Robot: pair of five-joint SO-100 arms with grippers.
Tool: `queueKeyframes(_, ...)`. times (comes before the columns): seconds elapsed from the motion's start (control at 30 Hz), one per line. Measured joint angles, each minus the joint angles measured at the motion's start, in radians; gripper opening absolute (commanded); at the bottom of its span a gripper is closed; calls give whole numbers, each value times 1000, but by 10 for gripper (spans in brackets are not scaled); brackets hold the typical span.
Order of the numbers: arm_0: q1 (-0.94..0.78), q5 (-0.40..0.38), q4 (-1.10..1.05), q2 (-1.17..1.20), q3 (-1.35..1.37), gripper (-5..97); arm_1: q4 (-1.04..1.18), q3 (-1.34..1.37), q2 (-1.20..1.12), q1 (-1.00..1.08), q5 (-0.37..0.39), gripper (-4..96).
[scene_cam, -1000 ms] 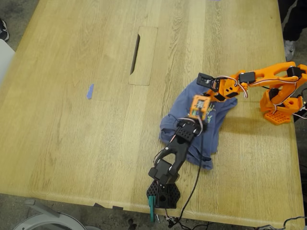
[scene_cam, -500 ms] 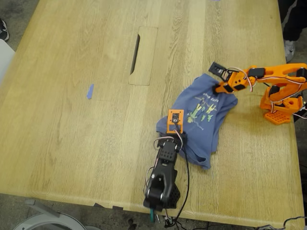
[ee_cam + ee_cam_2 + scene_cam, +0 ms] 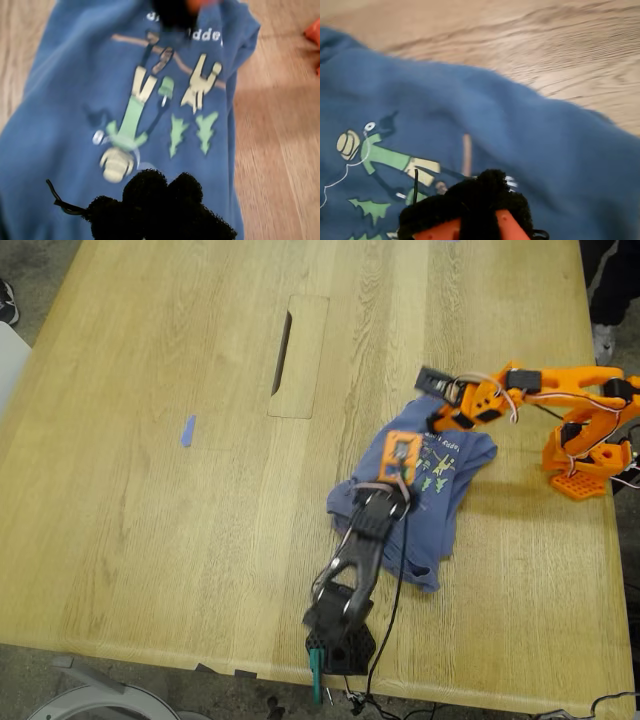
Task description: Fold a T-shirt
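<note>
The periwinkle-blue T-shirt (image 3: 452,495) lies crumpled on the wooden table (image 3: 150,520), right of centre in the exterior view, with its green-and-yellow figure print (image 3: 432,465) facing up. My first gripper (image 3: 400,462), on the black arm, hangs over the shirt's middle. In the first wrist view its black foam pads (image 3: 145,192) sit close together over the cloth (image 3: 60,125), just short of the print (image 3: 130,130). My second gripper (image 3: 440,418), on the orange arm, is at the shirt's far edge. Its foam pad (image 3: 480,192) rests on the shirt (image 3: 560,150); the orange jaws show beneath it.
A small blue tape scrap (image 3: 187,430) lies at the exterior view's left. A long cable-slot panel (image 3: 298,355) is set into the table. The orange arm's base (image 3: 585,468) stands at the right edge and the black arm's base (image 3: 340,645) at the near edge. A person's shoe (image 3: 604,340) shows off the table.
The black arm has reached forward again over the shirt's middle. The orange arm's gripper has moved slightly left, and the shirt lies much as it did half a second ago.
</note>
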Motion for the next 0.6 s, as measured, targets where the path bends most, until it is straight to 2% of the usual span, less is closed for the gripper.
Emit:
queueKeyframes(0.13, -11, 0, -114, -143, -18, 0, -140, 147, -6, -9, 2, -1)
queueKeyframes(0.3, -92, -3, -198, -126, 152, 0, -216, 353, 69, 55, 2, -1)
queueKeyframes(0.43, -169, -3, -216, 49, 359, 0, -198, 482, 199, 138, -3, -1)
queueKeyframes(0.6, -253, 0, -120, 321, 526, 0, -129, 545, 354, 244, -3, -1)
